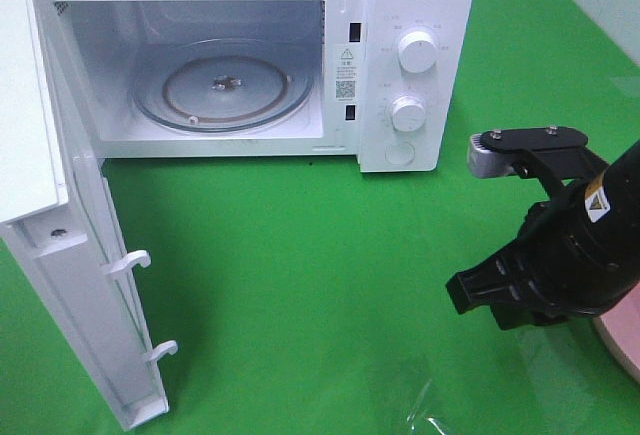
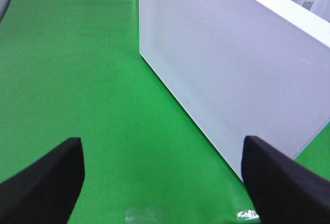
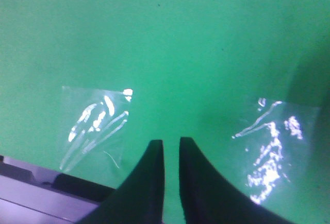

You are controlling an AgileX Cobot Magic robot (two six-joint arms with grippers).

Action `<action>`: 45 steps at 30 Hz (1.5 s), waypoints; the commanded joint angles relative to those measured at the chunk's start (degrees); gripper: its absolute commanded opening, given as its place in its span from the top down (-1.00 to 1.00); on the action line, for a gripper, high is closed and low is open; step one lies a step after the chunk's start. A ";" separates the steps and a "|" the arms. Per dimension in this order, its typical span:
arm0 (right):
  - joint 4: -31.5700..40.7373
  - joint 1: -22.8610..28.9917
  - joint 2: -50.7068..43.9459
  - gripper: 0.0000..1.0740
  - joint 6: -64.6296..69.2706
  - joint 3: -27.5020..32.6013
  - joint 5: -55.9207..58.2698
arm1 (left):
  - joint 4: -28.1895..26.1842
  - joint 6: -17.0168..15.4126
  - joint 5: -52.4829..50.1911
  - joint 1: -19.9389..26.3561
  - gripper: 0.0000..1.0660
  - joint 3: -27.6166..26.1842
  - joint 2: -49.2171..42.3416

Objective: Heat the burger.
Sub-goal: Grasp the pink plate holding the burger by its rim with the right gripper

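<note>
Burger: not in view; its place cannot be told.
Microwave (image 1: pixel 400 15): door (image 1: pixel 60 255) swung open.
Right gripper (image 1: pixel 462 291): in front of the microwave's dial side, jaws almost together, empty.
Left gripper (image 2: pixel 162 142): beside the microwave's door, spread wide, empty.
Risk: such narrow jaws would likely topple the burger rather than straddle it, and a carrying arm may clip the door.

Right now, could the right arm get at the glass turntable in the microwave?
Probably yes: the door stands wide open, and only bare green cloth shows between the right gripper and the turntable.
</note>
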 commanded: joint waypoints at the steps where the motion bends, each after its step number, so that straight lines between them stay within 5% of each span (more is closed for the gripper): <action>1: -5.16 -0.34 -0.34 0.65 -1.03 -2.41 7.45 | -0.06 -0.34 -0.57 0.00 -0.44 0.11 -0.23; 6: -7.33 -0.34 -0.34 0.23 -2.18 -2.81 9.74 | -0.06 -0.34 -0.57 0.00 -0.44 0.11 -0.23; 8: -7.79 -0.34 -0.34 -0.20 -4.53 -2.81 9.91 | -0.06 -0.34 -0.57 0.00 -0.44 0.11 -0.23; 9: -7.79 -0.34 -0.34 -0.20 -4.53 -2.81 9.91 | -0.06 -0.34 -0.57 0.00 -0.44 0.11 -0.23; 10: -7.73 -0.34 -0.34 -0.50 -4.70 -2.81 10.03 | -0.06 -0.34 -0.57 0.00 -0.44 0.11 -0.23; 15: -8.42 -2.92 -0.34 -0.86 -5.04 -2.81 10.14 | -0.06 -0.34 -0.57 0.00 -0.44 0.11 -0.23; 29: -13.69 -16.27 -0.34 -0.75 -6.30 -2.75 7.45 | -0.06 -0.34 -0.57 0.00 -0.44 0.11 -0.23; 45: -13.69 -19.71 3.04 -0.64 -6.19 -2.35 2.35 | -0.06 -0.34 -0.57 0.00 -0.44 0.11 -0.23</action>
